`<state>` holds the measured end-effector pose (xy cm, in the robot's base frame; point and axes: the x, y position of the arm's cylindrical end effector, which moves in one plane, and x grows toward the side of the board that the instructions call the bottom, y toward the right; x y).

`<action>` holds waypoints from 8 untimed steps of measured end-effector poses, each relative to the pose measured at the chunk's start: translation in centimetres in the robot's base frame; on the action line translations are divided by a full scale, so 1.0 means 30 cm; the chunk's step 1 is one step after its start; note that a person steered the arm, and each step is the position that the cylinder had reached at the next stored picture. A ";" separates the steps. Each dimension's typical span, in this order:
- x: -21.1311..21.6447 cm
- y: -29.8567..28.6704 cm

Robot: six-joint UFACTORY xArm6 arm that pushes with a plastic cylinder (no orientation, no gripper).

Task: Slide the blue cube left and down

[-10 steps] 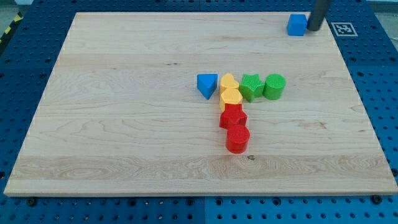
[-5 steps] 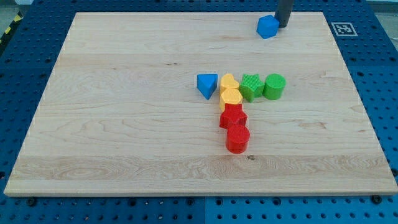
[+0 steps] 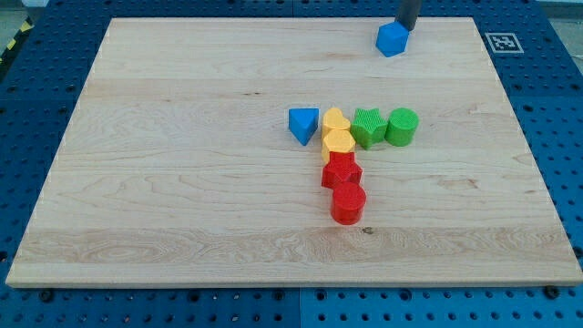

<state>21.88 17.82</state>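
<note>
Your tool is showing only as a short dark stub, its upper length cut off by the view's top; it is a bare rod, gripping nothing. My tip (image 3: 404, 28) is touching the blue cube (image 3: 392, 39) at its upper right, near the desk's (image 3: 182, 182) far edge, toward the right corner.

I am seeing a pale wooden board (image 3: 182, 182) lying on a blue pegboard table (image 3: 27, 109). Mid-board, a blue triangular block (image 3: 303, 124), two yellow blocks (image 3: 336, 119) (image 3: 338, 141), a green star-shaped block (image 3: 368, 127) and a green cylinder (image 3: 402, 126) are sitting in a row. Two red blocks (image 3: 341, 170) (image 3: 348, 203) are trailing toward the view's bottom, and a printed marker tag (image 3: 503, 42) is lying at the board's top right.
</note>
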 end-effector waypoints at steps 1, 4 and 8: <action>0.040 -0.006; 0.146 -0.183; 0.255 -0.267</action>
<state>29.53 9.80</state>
